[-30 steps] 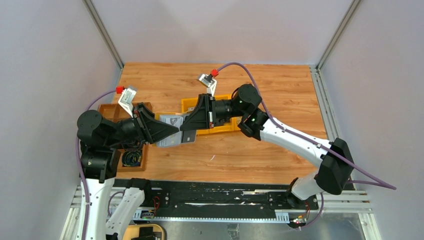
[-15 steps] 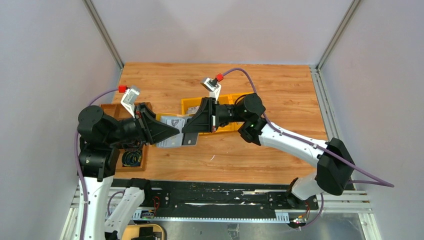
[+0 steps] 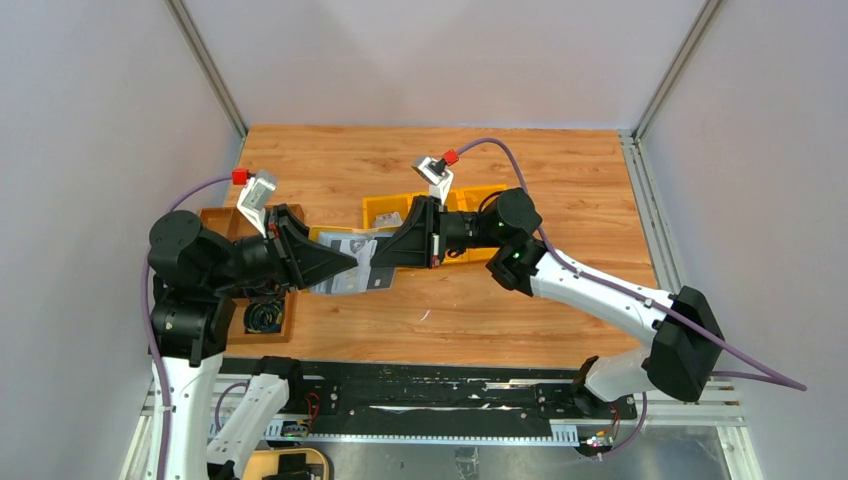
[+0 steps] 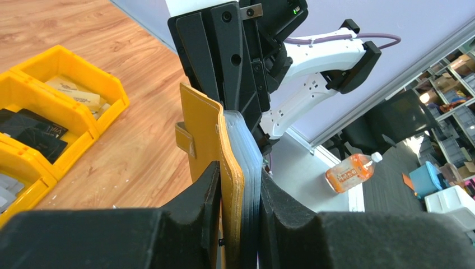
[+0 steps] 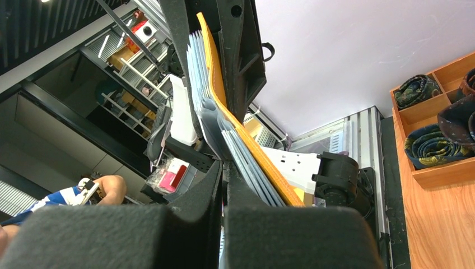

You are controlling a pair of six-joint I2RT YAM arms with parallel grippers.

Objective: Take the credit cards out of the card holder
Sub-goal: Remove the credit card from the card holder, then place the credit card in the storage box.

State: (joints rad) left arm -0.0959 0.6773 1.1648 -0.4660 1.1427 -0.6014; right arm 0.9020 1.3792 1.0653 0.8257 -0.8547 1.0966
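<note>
The mustard-yellow card holder (image 3: 338,282) hangs open in the air between both arms, above the table's left middle. In the left wrist view its yellow cover (image 4: 204,134) and grey pocket layers (image 4: 246,145) stand clamped between my left gripper's (image 4: 241,224) fingers. My right gripper (image 5: 224,190) faces it and is shut on a thin grey card edge (image 5: 208,120) sticking out of the pockets beside the yellow cover (image 5: 246,140). In the top view the left gripper (image 3: 348,262) and right gripper (image 3: 385,272) nearly touch. A printed card (image 3: 352,244) shows in the lining.
Yellow plastic bins (image 3: 385,210) stand behind the right gripper and hold loose cards (image 4: 33,129). A brown compartment tray (image 3: 225,222) with rolled ties (image 5: 431,148) sits at the left by my left arm. Bare wooden table lies to the right and far side.
My right arm has drawn back to the right, its gripper sliding a little away from the left gripper. The left arm holds the card holder almost still.
</note>
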